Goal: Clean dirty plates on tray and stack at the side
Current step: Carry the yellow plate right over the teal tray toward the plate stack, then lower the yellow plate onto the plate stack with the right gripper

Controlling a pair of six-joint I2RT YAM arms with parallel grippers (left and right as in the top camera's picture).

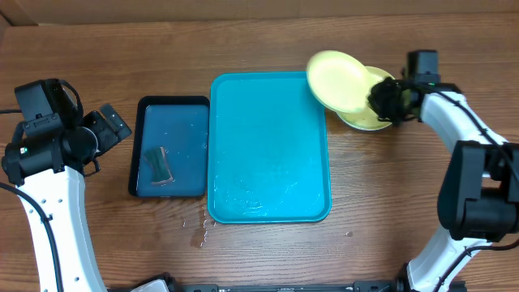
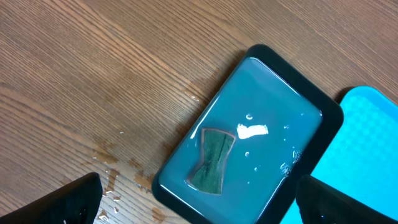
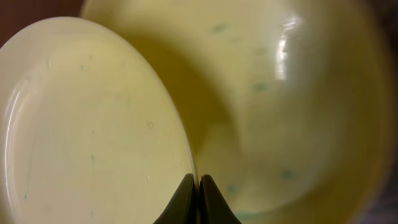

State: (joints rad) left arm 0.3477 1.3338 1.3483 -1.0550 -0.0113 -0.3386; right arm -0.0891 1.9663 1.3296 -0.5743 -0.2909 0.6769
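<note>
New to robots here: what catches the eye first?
The big turquoise tray mid-table holds no plates. At its far right corner the right arm, jaws shut, holds a yellow-green plate tilted over a second plate. Left of the big tray, a small navy tray holds water and a sponge.

Glossy plastic plate (image 1: pixel 336 77), tray (image 1: pixel 270 146); wood-grain tbl (image 1: pixel 81 49).
</note>
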